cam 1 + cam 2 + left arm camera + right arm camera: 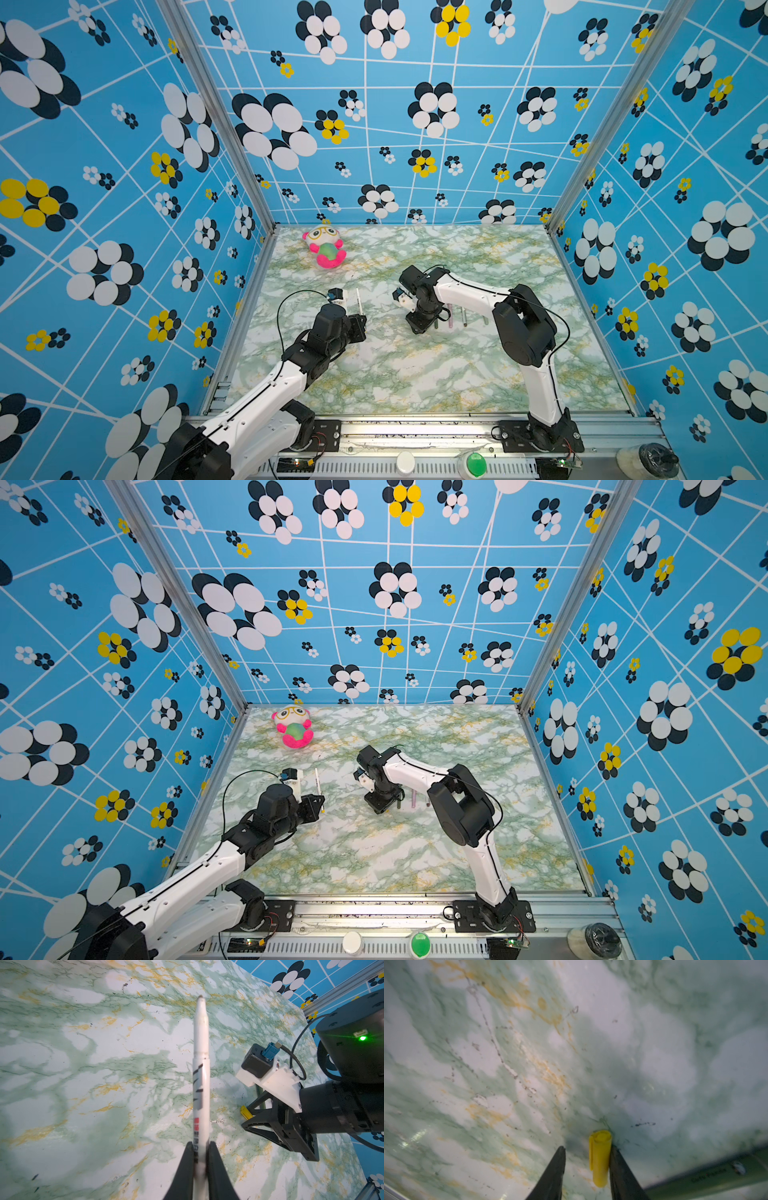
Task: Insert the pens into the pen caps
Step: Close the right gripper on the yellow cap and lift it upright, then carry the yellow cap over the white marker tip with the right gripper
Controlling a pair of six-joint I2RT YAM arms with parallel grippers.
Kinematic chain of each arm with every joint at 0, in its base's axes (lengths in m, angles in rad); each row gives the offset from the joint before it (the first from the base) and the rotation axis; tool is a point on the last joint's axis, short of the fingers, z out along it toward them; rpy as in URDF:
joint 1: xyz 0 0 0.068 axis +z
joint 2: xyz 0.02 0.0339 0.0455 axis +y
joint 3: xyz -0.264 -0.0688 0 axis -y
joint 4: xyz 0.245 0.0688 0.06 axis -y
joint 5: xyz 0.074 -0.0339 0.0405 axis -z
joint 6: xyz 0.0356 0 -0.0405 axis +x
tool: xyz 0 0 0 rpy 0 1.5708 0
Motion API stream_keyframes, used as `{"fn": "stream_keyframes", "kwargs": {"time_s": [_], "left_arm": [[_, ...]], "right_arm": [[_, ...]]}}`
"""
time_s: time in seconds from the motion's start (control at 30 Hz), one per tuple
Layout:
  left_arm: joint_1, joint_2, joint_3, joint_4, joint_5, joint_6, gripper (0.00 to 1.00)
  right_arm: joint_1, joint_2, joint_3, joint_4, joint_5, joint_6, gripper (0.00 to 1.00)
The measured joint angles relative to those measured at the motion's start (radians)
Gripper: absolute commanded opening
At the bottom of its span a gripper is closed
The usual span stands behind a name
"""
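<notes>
Left claw [201, 1145] is clamped tight on the white pen [200, 1059]. It grips low on the barrel, so most of the pen's length sticks out past the fingers to a tapered tip. Black strokes and a red mark are printed on that length. In both top views the pen [358, 300] points away toward the back wall.

Across a stretch of bare counter [415, 374], the right claw [587, 1147] points down at the marbled green surface. Its jaws are partly apart, with the yellow pen cap [600, 1157] between them. The cap touches one finger [618, 1165], but a clear gap shows between it and the other finger [557, 1165], so it is not pinched. From the left wrist camera the same cap [245, 1112] shows as a bit of yellow poking out beside that claw's black frame, low against the counter. Whether it lies flat there I cannot tell.

More pens lie side by side on the counter just beside the right claw, half hidden under the arm. These include a pink pen [449, 316] and a grey pen [463, 318]. A green pen [708, 1178] with small print on its barrel runs close past the claw in the right wrist view.

Far back, near the left corner, a pink and white plush toy [324, 247] lies by itself.
</notes>
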Motion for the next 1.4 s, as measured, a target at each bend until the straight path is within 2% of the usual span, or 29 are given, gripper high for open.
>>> {"fn": "stream_keyframes", "kwargs": {"time_s": [0.33, 0.47, 0.77, 0.97, 1.23, 1.4], "left_arm": [[0.0, 0.0, 0.0, 0.0, 0.0, 0.0, 0.0], [0.0, 0.0, 0.0, 0.0, 0.0, 0.0, 0.0], [0.0, 0.015, 0.003, 0.001, 0.033, 0.0, 0.0], [-0.012, 0.079, 0.019, 0.016, 0.102, 0.005, 0.0], [-0.111, 0.2, 0.106, 0.063, 0.202, 0.049, 0.0], [-0.17, 0.264, 0.144, 0.097, 0.247, 0.072, 0.0]], "right_arm": [[-0.004, -0.008, -0.015, 0.02, -0.006, 0.034, 0.09], [-0.004, -0.019, -0.028, 0.036, -0.009, 0.05, 0.05], [-0.005, -0.068, -0.08, 0.095, -0.008, 0.113, 0.05], [-0.024, -0.166, -0.08, 0.161, -0.009, 0.211, 0.06], [-0.09, -0.289, -0.08, 0.249, -0.013, 0.387, 0.07], [-0.096, -0.343, -0.095, 0.291, -0.027, 0.466, 0.07]]}}
